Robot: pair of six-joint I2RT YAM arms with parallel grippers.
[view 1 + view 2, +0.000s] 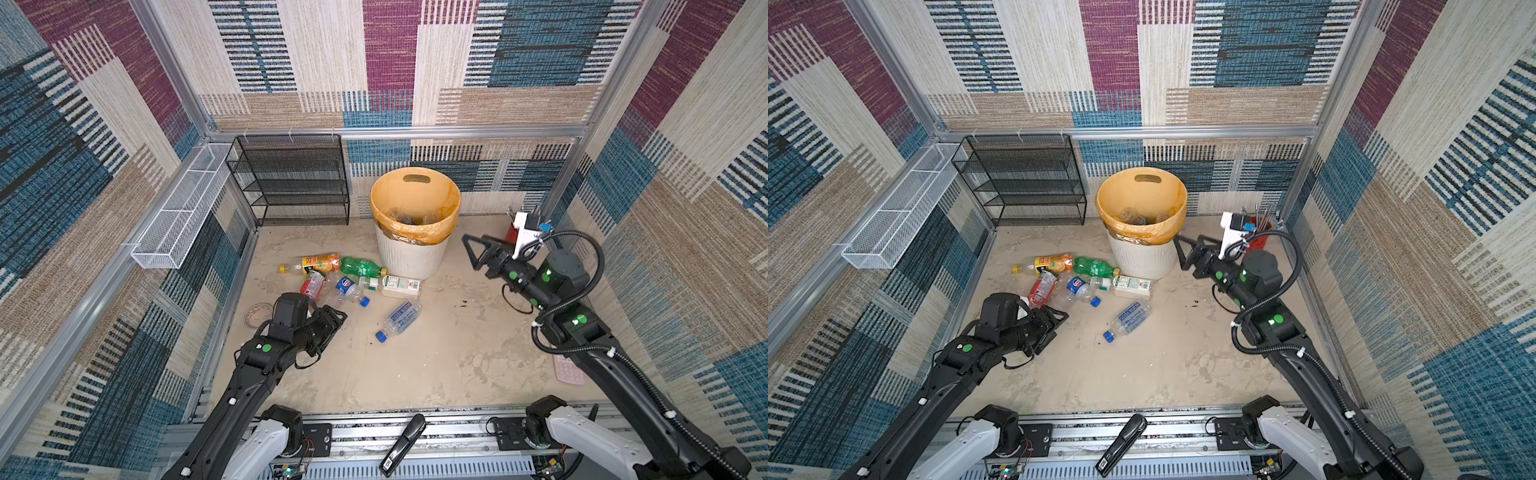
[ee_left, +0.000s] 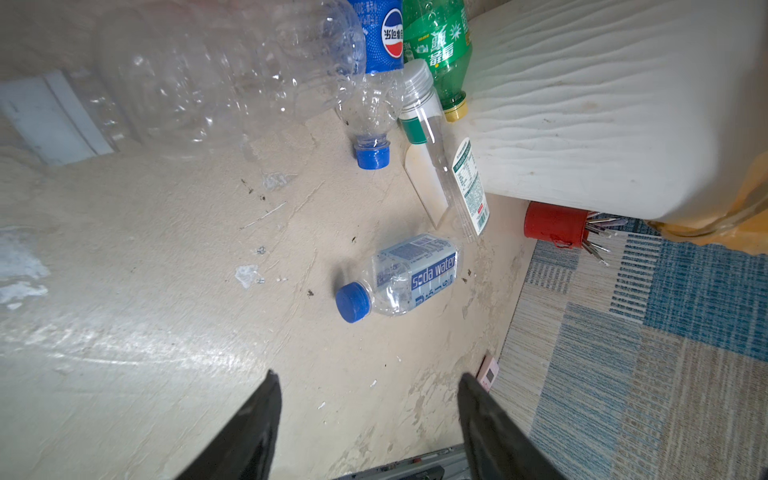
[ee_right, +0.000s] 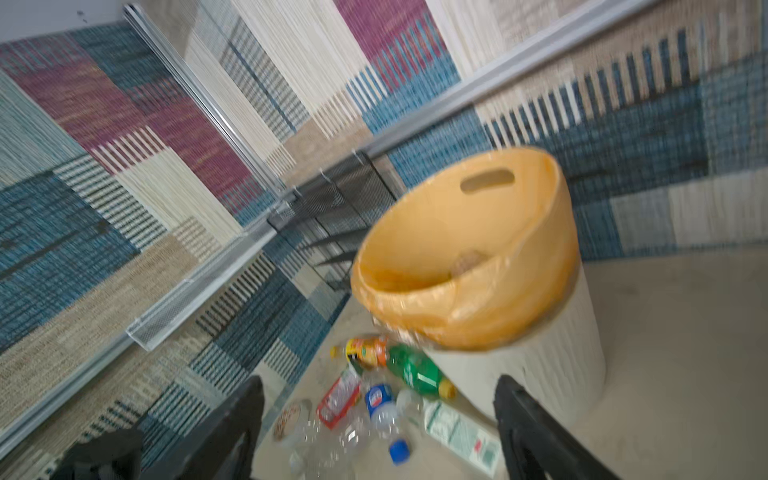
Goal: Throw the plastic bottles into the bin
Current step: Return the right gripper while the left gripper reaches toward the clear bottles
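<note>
Right pincer agape just beside bin wall — open floor beneath

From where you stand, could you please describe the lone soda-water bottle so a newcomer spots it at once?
Start at the round white ribbed bin with the orange liner. Plastic bottles huddle at its base. The clear bottle with blue cap and blue-white label lies alone, just in front of them.

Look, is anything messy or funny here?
Yes. The plastic bottles lie on their sides, scattered beside the bin, not inside it. The bin's orange liner sags crumpled over its front rim.
</note>
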